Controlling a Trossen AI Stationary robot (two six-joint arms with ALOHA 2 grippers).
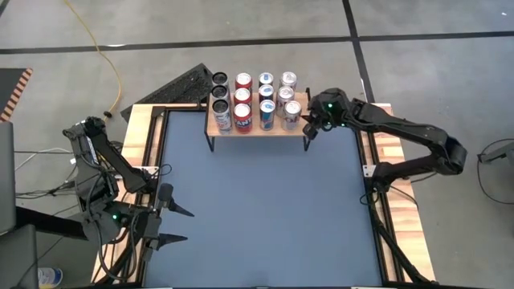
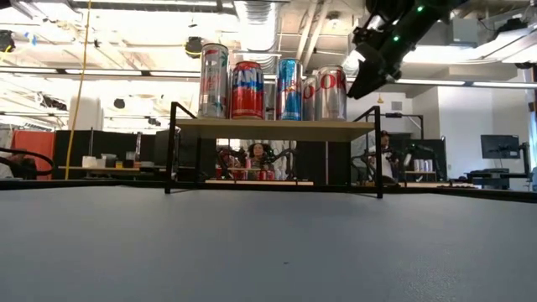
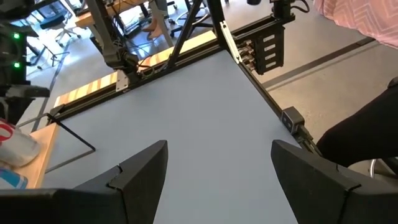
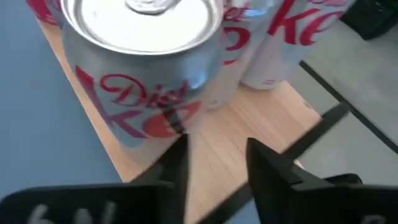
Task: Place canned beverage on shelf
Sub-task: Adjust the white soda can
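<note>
High view first: silver can upright at the front right corner of the shelf, last in a full grid of cans, three rows of four. Seen close in the right wrist view as a silver can with red script, standing on the light wood near the edge. Right gripper just beside that corner, raised about level with the can tops in the low view; fingers a little apart, with only bare wood between them and nothing gripped.

Judged from this: placing step done or nearly so, can released and standing free. Next call: close the right fingers and nudge the corner can left into line with its column, without brushing the shelf's thin black leg.

Left gripper waiting at the near left of the table, fingers spread wide and empty.
</note>
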